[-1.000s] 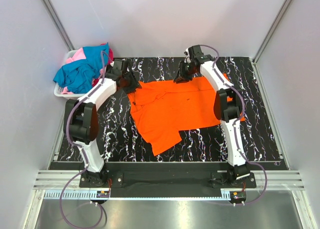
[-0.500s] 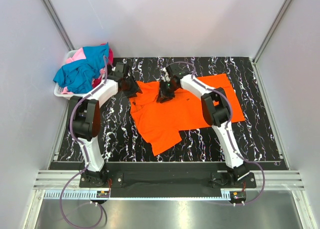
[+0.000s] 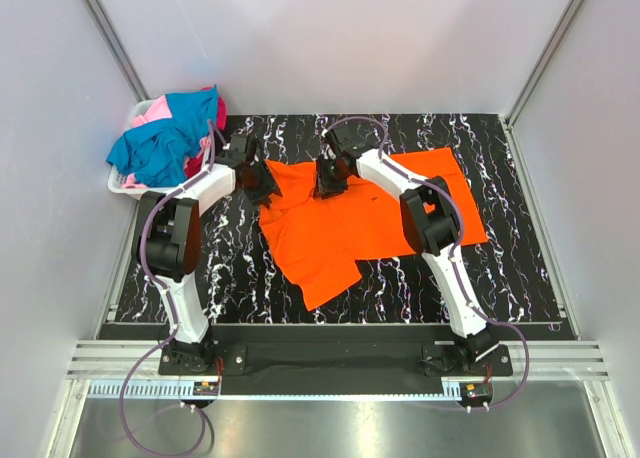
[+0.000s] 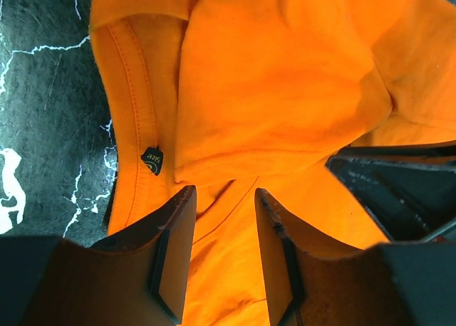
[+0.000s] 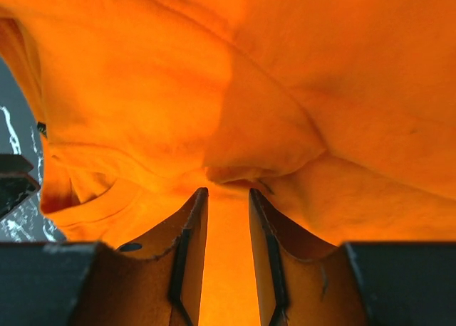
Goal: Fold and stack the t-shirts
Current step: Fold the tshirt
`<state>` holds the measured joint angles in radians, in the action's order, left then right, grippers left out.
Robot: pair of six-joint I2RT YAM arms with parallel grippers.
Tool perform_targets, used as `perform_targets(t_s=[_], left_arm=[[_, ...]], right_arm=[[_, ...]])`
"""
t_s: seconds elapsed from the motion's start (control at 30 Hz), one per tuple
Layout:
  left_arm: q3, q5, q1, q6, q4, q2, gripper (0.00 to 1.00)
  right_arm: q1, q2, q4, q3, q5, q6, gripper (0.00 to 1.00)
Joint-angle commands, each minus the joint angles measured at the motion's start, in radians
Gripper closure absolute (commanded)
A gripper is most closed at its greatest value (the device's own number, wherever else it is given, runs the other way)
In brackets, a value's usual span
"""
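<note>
The vivid orange t-shirt (image 3: 370, 213) lies spread on the black marbled mat, with its collar to the left. My left gripper (image 3: 264, 184) hovers over the collar end. In the left wrist view its fingers (image 4: 174, 233) stand apart over folded, creased orange cloth (image 4: 285, 77), next to the size label (image 4: 151, 160). My right gripper (image 3: 328, 176) is at the shirt's far edge, close to the left gripper. In the right wrist view its jaws are narrow, with a bunched orange fold (image 5: 263, 137) gathered at the fingertips (image 5: 194, 219). Teal-blue, pink and red t-shirts (image 3: 165, 138) are heaped in the basket.
A white slatted basket (image 3: 122, 186) stands at the mat's far left corner. Grey walls close in the back and both sides. The mat (image 3: 520, 268) shows bare to the right of and in front of the shirt. A black rail runs along the near edge.
My right gripper has swung left from the shirt's far middle edge to just beside the left gripper. The left gripper has moved slightly nearer, onto the collar.
</note>
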<state>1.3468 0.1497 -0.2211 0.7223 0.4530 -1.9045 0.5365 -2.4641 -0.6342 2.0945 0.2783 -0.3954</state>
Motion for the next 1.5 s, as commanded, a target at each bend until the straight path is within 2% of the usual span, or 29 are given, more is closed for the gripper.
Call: perform_targets(t_s=[0.0,0.2,0.47,0.9,1.47], left_arm=[[-0.003,-0.009,0.008,-0.020,-0.040,0.056,0.57],[0.005,-0.021,0.009,-0.021,-0.040,0.042,0.57],[0.009,-0.021,0.014,-0.021,-0.043,0.039,0.58],[0.006,-0.013,0.017,-0.015,-0.042,0.032,0.58],[-0.011,-0.024,0.019,-0.018,-0.040,0.053,0.58]], right_arm=[[-0.004,0.039,-0.010,0.064,-0.076,0.036,0.64],[-0.004,0.037,-0.024,0.096,-0.077,0.046,0.64],[-0.004,-0.044,-0.076,0.199,-0.071,0.053,0.64],[-0.001,0.024,-0.082,0.105,-0.097,0.041,0.64],[0.003,-0.065,-0.079,0.193,-0.033,0.029,0.64]])
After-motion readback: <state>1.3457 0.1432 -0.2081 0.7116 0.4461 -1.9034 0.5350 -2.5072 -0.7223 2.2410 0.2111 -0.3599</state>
